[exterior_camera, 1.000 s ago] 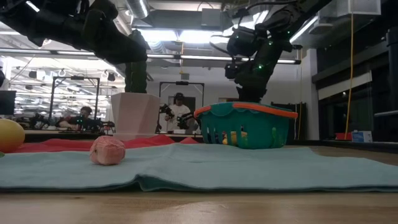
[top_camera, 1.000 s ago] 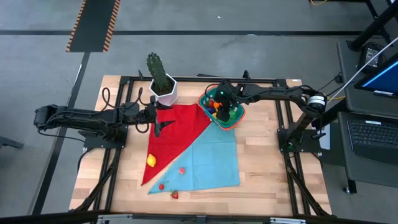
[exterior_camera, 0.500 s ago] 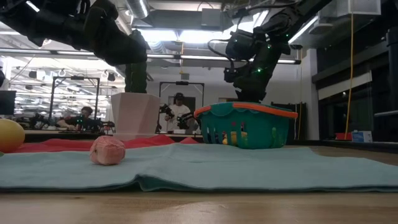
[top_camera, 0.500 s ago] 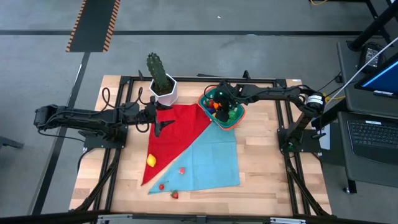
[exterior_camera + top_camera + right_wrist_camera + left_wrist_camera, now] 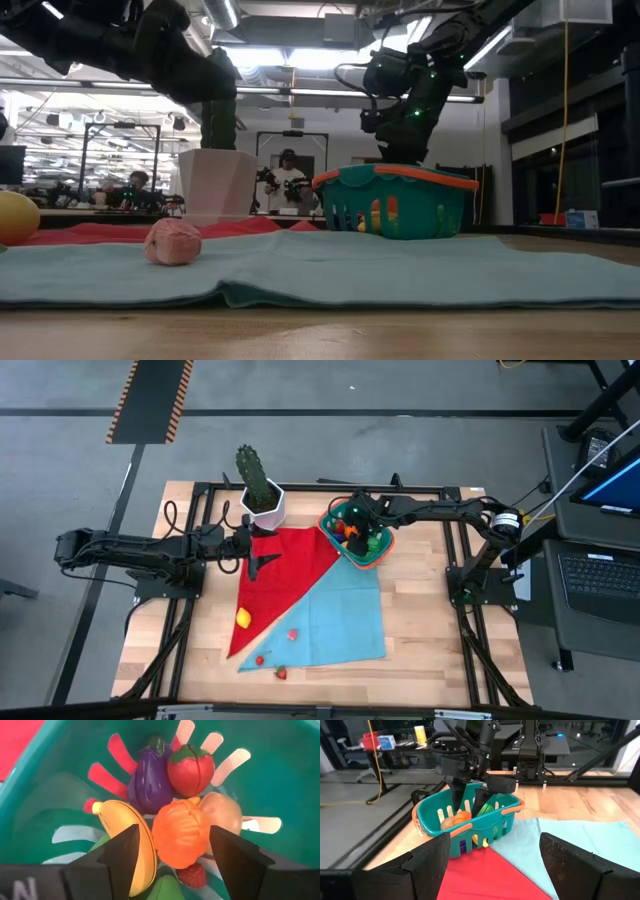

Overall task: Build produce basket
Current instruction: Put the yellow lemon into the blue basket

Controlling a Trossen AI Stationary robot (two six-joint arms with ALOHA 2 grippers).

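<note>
The left hand [image 5: 262, 557] waits over the red cloth [image 5: 290, 565], near the cactus pot [image 5: 264, 505], fingers spread wide and holding nothing. Near the front of the counter [image 5: 430, 620] several pieces are not yet collected: a lemon [image 5: 243, 618] on the red cloth, a pink piece [image 5: 292, 633] on the blue cloth [image 5: 345, 615], and two small red berries [image 5: 260, 659] by the front edge. Further right, the basket [image 5: 376, 556] already holds a good share: an eggplant [image 5: 146, 775], a strawberry [image 5: 190, 769], a banana [image 5: 131, 837], an orange [image 5: 181, 835] and a peach-coloured fruit [image 5: 223, 812], with something green beneath. By my reading the job is more than half done, with about four pieces left. The right hand [image 5: 355, 526] hangs inside the basket's mouth, directly above the orange, fingers parted and gripping nothing; the orange lies between them but loose on the pile, which looks like a release just made.
</note>
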